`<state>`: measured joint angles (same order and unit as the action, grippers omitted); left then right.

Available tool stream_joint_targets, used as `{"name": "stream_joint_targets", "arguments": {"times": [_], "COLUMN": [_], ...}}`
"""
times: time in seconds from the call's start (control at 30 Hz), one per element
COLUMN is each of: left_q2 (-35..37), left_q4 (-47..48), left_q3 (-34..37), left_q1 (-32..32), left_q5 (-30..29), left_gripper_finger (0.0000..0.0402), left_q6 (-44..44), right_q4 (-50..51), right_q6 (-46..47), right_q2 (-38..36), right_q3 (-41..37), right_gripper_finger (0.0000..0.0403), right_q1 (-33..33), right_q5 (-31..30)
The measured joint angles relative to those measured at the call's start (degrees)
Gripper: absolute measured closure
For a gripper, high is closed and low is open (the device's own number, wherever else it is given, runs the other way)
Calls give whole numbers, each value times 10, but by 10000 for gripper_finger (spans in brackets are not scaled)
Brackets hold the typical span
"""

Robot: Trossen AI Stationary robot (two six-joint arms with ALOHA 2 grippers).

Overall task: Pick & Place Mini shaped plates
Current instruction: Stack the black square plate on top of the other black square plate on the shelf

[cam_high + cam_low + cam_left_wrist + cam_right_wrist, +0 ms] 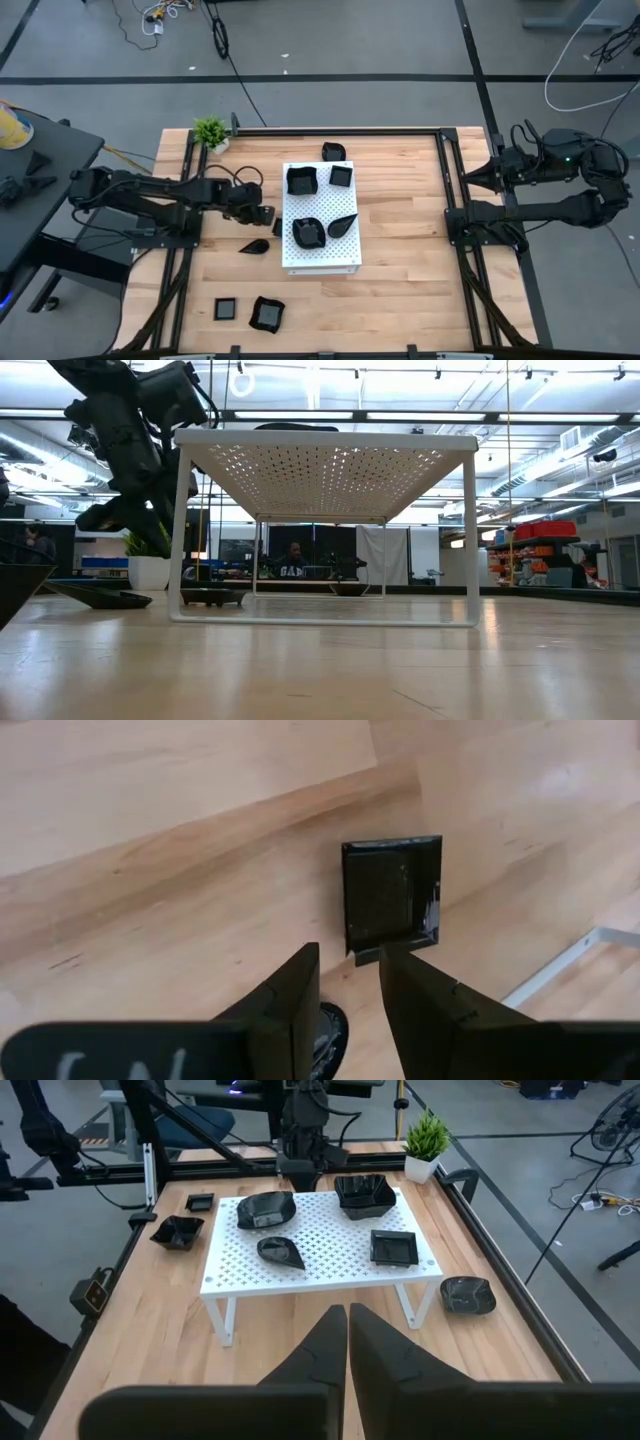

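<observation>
A small black square plate (390,895) lies flat on the wood beside the left edge of the white perforated board (320,255); in the high view only a sliver of this plate (277,228) shows. My left gripper (348,958) slants down over the plate's near corner, open, with nothing between its fingers. In the high view my left gripper (268,216) stands at the board's left edge. Several black plates sit on the board, among them a teardrop one (342,225). My right gripper (347,1320) waits shut at the table's right side, high up.
On the bare wood lie a teardrop plate (254,246), a square plate (226,308), a wavy plate (266,314) and another plate behind the board (333,151). A potted plant (211,131) stands at the far left corner. The board's white leg (570,965) is close to the left gripper.
</observation>
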<state>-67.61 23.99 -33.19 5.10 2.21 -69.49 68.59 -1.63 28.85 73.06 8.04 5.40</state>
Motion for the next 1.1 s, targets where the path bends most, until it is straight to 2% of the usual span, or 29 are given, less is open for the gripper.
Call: {"name": "stream_joint_targets", "arguments": {"times": [0.23,0.73,1.1], "left_q2": [-30,-93,-100], "left_q4": [-32,-71,-81], "left_q3": [0,0,-1], "left_q1": [-1,-3,0], "left_q5": [32,32,20], "left_gripper_finger": [289,289,289], "left_q6": [-1,-19,-20], "right_q4": [0,0,0], "right_q6": [0,0,0], "right_q2": [0,0,0], "right_q3": [0,0,0], "right_gripper_finger": [381,381,381], "right_q1": [0,0,0], "right_q5": [0,0,0]}}
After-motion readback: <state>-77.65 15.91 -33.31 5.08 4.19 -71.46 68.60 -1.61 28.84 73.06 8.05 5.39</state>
